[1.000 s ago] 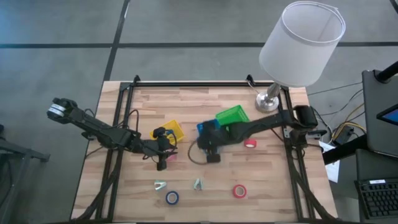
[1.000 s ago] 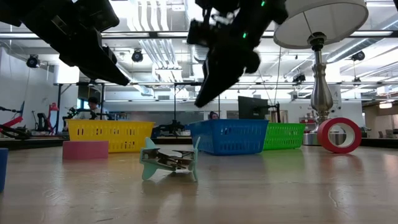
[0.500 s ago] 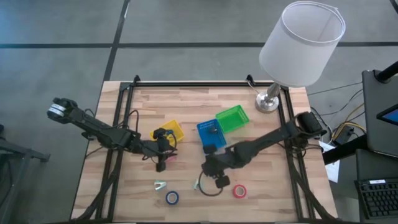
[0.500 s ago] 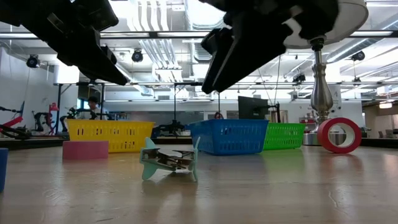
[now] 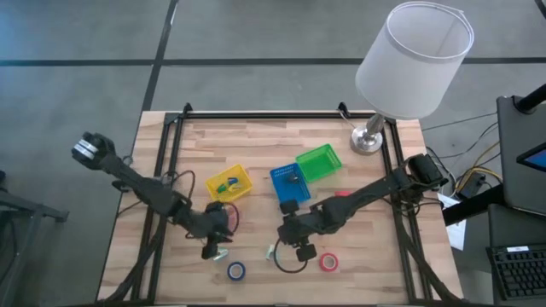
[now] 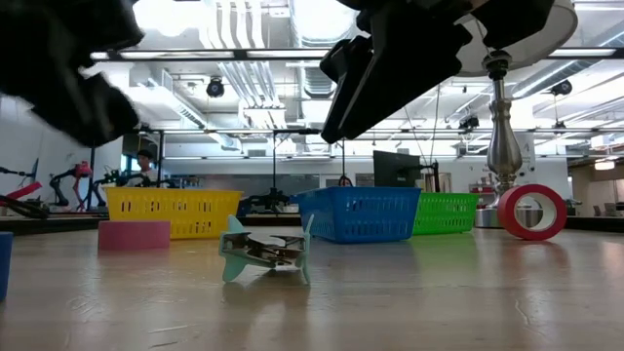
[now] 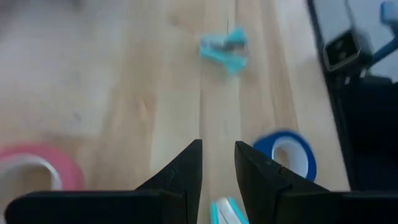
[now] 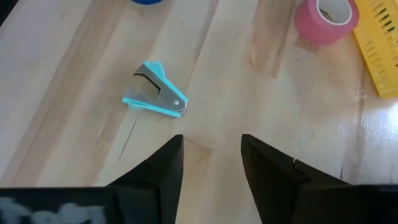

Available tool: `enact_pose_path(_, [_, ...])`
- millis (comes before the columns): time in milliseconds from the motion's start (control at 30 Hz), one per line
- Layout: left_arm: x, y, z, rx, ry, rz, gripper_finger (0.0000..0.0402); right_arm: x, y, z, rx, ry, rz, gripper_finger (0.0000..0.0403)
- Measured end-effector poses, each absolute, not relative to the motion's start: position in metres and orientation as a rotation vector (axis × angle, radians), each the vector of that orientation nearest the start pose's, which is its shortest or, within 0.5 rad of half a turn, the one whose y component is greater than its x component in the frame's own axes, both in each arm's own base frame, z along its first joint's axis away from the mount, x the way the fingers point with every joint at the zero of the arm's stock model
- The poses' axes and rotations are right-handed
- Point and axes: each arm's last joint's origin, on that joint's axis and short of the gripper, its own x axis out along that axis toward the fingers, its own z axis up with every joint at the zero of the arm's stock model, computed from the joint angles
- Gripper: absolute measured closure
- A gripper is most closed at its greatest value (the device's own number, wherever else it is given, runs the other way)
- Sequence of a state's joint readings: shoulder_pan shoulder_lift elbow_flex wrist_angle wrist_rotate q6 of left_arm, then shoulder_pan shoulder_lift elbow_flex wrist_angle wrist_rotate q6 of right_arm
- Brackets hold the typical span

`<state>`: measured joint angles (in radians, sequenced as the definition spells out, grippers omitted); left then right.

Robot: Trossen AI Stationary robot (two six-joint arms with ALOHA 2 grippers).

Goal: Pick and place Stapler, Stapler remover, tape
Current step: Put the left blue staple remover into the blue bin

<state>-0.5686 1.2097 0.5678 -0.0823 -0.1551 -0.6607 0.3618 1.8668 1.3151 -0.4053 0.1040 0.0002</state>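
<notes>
The right gripper [image 8: 211,155] hovers open just short of a teal staple remover [image 8: 155,91] lying free on the table [image 8: 261,106]. The left gripper [image 7: 217,165], narrowly parted and empty, hangs beside the blue tape [image 7: 286,152].

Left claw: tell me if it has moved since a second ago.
Yes. In the high view the left claw has moved away from the yellow bin toward the table's near edge, close to a teal staple remover.
</notes>
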Motion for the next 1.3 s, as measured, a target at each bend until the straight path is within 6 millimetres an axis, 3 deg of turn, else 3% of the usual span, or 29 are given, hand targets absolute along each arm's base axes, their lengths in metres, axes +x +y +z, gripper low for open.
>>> enact_pose_path(200, [0.192,-0.133,0.167,-0.370,0.926,-0.113,0.0305,0.368,0.136,0.200,-0.221,0.934,0.237,0.0259])
enact_pose_path(400, [0.185,-0.136,0.160,-0.470,1.053,-0.109,0.0305,0.368,0.136,0.200,-0.221,0.934,0.237,0.0265])
enact_pose_path(667, [0.180,-0.143,0.158,-0.486,1.085,-0.128,0.0305,0.368,0.136,0.200,-0.221,0.934,0.237,0.0262])
enact_pose_path(1133, [0.186,-0.152,0.134,-0.447,1.178,-0.112,0.0305,0.368,0.136,0.199,-0.222,0.937,0.237,0.0273])
enact_pose_path(1300, [0.186,-0.152,0.133,-0.411,1.174,-0.136,0.0326,0.368,0.136,0.199,-0.223,0.937,0.237,0.0268])
